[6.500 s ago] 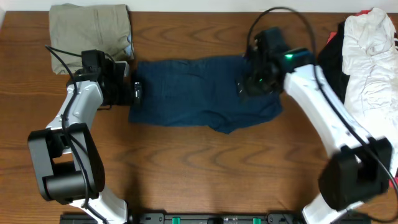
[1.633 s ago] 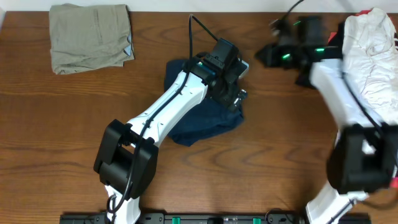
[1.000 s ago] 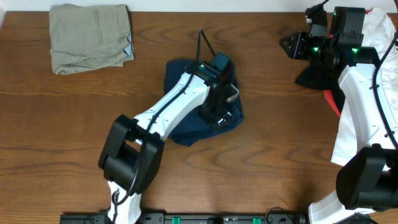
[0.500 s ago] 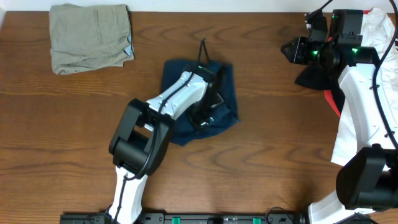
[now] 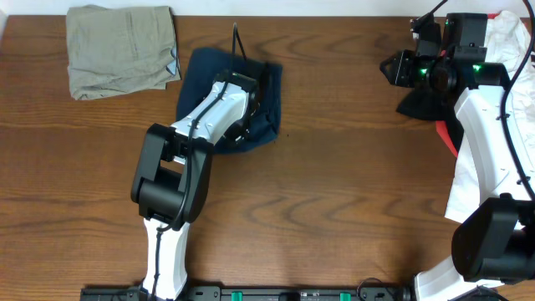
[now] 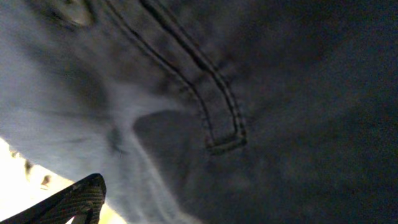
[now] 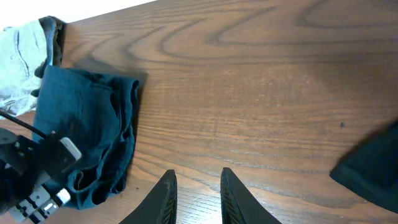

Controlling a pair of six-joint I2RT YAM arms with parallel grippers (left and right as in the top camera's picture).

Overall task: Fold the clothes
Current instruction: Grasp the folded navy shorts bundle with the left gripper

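Observation:
The clothes, navy-blue shorts [image 5: 201, 71], lie folded into a compact bundle at the back left of the table, close beside a tan garment. My left gripper [image 5: 242, 121] rests on top of the bundle, jaws spread wide. In the left wrist view, dark fabric with a stitched belt loop [image 6: 221, 127] fills the frame and only one fingertip [image 6: 78, 199] shows at the lower left. My right gripper [image 5: 393, 67] hovers at the back right, far from the shorts [image 7: 87, 124]. Its fingers [image 7: 198, 196] stand a little apart over bare wood with nothing between them.
A folded tan khaki garment [image 5: 121, 50] sits at the back left corner. A heap of white, black and red garments [image 5: 497, 50] fills the back right, beside the right arm. A dark cloth edge [image 7: 370, 171] shows at the right of the right wrist view.
The left gripper has slid the folded shorts left and toward the back, nearer the tan garment. The right arm has stayed where it was.

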